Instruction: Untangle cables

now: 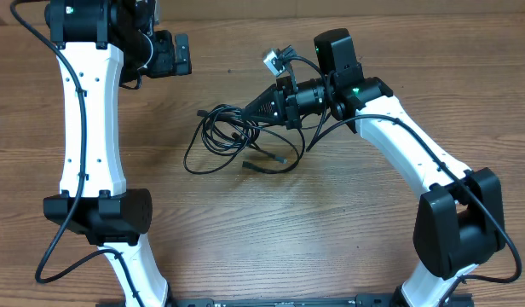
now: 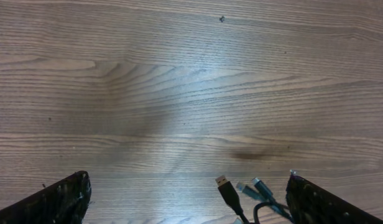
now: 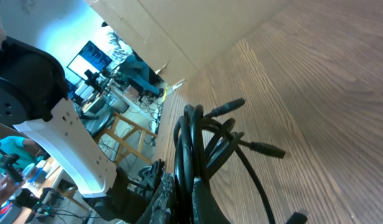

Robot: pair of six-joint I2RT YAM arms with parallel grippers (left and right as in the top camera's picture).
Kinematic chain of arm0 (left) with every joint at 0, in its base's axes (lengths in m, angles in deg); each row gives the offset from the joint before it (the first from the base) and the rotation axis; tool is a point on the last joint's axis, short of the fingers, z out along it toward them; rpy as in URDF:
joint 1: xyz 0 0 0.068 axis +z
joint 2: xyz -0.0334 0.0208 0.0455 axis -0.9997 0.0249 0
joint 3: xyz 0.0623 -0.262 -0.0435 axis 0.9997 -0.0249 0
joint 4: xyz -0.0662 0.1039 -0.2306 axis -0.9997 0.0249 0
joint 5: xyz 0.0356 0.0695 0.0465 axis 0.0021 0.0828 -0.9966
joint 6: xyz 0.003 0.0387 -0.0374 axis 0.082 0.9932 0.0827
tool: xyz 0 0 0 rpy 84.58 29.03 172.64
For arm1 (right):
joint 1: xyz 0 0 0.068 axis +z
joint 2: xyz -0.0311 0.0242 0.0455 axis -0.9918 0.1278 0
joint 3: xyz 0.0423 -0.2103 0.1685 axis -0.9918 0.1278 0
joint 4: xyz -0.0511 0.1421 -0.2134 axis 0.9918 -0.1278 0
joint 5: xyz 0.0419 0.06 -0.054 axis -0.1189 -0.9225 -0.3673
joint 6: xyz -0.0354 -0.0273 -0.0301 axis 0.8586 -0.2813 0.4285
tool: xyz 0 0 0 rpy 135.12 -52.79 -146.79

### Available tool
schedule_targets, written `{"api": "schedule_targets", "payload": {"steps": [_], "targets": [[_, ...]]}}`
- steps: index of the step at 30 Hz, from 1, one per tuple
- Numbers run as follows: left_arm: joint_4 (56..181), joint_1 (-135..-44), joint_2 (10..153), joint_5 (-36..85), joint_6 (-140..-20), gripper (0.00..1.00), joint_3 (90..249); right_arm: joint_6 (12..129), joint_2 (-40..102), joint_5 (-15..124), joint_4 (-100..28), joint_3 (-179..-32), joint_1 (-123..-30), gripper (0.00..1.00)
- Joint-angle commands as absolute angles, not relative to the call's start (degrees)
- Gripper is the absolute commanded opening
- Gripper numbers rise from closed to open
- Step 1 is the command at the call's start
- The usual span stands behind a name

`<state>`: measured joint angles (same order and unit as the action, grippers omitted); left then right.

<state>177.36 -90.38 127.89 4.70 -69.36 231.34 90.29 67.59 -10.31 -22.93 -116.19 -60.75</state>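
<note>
1. The right gripper (image 1: 257, 107) is clamping fully shut on the cables (image 1: 222, 136), and it appears to be pinching several strands at once right at its tips.
2. The rest of the tangle is hanging in the air from those tips. In the right wrist view, loops are bunching in front of the jaws and plugs are sticking out beyond them.
3. The left gripper (image 1: 182, 54) is standing wide open and holding nothing, well apart from the right tool. A few plug ends (image 2: 224, 185) are showing at the near edge of its own view, close to one finger.
4. Because several cords are being gripped together, a pull from here is risking dragging the whole knot along and tightening it instead of freeing one cord.
5. Nothing is anchoring the far side of the bundle, so lifting further is likely to raise it as one lump.
6. A plug is liable to snag in a loop, or a thin cord to slip from the pinch.
</note>
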Motion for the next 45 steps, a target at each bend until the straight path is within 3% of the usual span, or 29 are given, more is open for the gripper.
{"api": "schedule_targets", "payload": {"steps": [1,8,14,19,24,30,34,45], "targets": [[177.3,-90.5,128.3,5.3,-68.5,1.0,231.8,90.1,67.0,-12.5,-21.2,-117.9,-60.5,0.04],[173.4,-90.5,128.3,5.3,-68.5,1.0,231.8,90.0,67.0,-12.6,-16.4,-117.9,-60.5,0.04],[174.1,-90.6,128.3,18.5,-74.3,1.0,231.8,90.0,67.0,-12.5,-10.1,-117.9,-60.5,0.04],[181.4,-92.3,128.0,32.5,-57.5,1.0,230.3,90.1,67.0,-12.0,-4.1,-117.9,-60.5,0.04],[181.4,-97.4,127.8,25.1,-55.6,1.0,226.7,90.0,67.0,-5.6,-3.6,-117.8,-60.5,0.04],[181.4,-97.6,127.8,19.1,-55.4,1.0,225.9,90.0,67.0,0.1,-3.6,-117.8,-60.5,0.04],[181.4,-94.7,127.8,20.2,-55.0,1.0,225.9,90.0,67.0,5.2,-3.9,-117.8,-60.7,0.04],[181.4,-87.4,127.6,28.7,-38.6,1.0,225.7,86.8,67.0,16.7,-3.8,-117.8,-60.7,0.04]]}}
